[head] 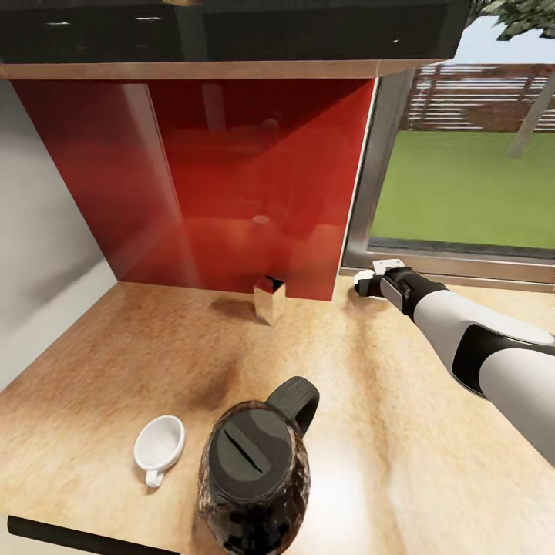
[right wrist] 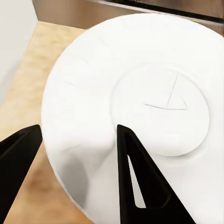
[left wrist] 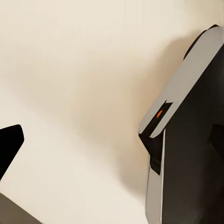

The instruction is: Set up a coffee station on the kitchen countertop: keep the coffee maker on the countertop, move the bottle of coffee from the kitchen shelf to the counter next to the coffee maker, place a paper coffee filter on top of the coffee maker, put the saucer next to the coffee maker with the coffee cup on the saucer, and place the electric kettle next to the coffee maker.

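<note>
Right arm at the saucer (right wrist: 140, 107)
Right gripper (right wrist: 77, 154) fingers spread apart over it, far right on the bench (head: 401, 401); left fingers' state unclear.

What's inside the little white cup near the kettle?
Nothing visible: the small white handled cup looks empty, showing only its white inside. It sits on the light wood-grain countertop beside the glass kettle with the black lid. What lies under it is covered.
</note>
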